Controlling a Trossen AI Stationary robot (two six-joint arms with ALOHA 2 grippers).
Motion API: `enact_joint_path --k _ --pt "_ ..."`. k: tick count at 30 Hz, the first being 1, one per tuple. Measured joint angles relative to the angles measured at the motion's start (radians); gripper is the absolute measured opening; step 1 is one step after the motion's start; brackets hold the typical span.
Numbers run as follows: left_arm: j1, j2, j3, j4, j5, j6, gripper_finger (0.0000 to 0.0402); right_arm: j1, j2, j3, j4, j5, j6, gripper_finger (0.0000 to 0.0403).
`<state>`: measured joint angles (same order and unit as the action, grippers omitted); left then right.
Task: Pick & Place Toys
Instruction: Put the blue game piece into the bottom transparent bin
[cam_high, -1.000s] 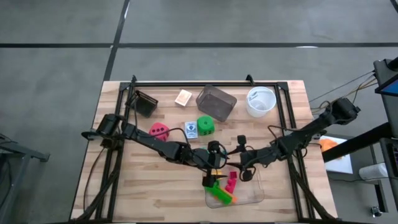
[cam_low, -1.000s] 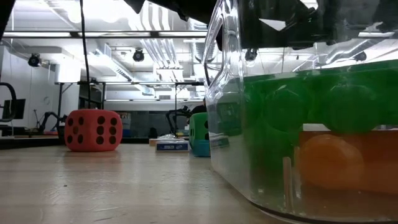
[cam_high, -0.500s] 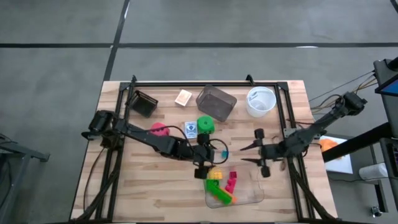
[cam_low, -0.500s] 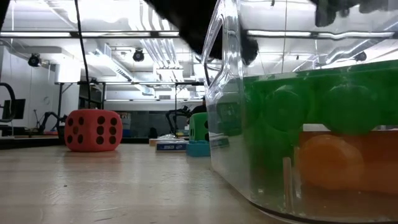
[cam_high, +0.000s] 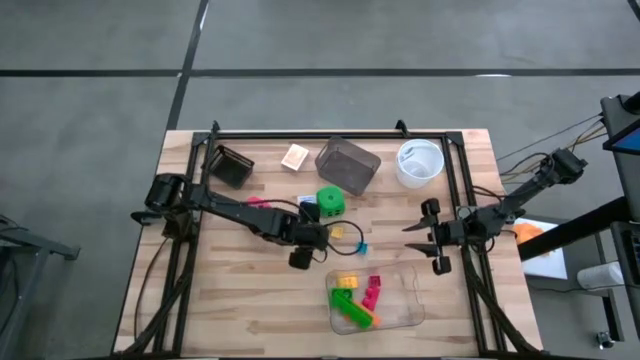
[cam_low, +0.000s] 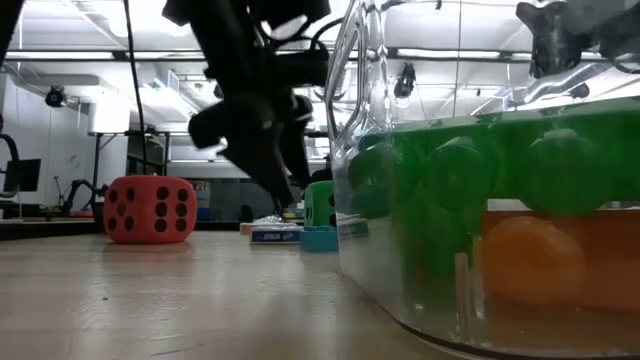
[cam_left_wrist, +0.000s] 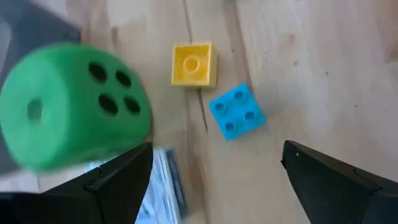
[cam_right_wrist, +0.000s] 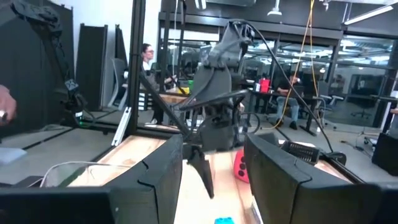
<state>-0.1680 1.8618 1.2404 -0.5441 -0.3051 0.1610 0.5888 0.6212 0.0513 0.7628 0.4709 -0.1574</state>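
Two grippers hang over the table (cam_high: 230, 310). We see the left gripper (cam_left_wrist: 217, 180) with fingers spread wide and nothing between them, above a yellow brick (cam_left_wrist: 193, 63) and a blue brick (cam_left_wrist: 237, 111), just beside the green die (cam_left_wrist: 71, 106). We see the right gripper (cam_high: 432, 236) empty, half spread, near the tray (cam_high: 410, 318) holding bricks.

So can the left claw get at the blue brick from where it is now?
Probably yes: the left claw hangs open over the blue brick, which lies clear of the yellow brick and green die.
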Motion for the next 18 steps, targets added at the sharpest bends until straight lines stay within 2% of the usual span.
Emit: enact_joint_path --k 10,13,18 --pt "0.063 0.001 -0.137 0.203 0.098 0.300 0.0358 0.000 0.052 0.003 -0.005 0.000 -0.001 0.0167" --pt "0.063 0.001 -0.145 0.250 0.154 0.339 0.0358 -0.001 0.064 0.007 -0.004 0.000 0.000 0.0167" --pt "0.076 0.009 -0.147 0.293 0.186 0.374 0.0358 -0.003 0.076 0.018 -0.004 0.000 -0.003 0.0167"
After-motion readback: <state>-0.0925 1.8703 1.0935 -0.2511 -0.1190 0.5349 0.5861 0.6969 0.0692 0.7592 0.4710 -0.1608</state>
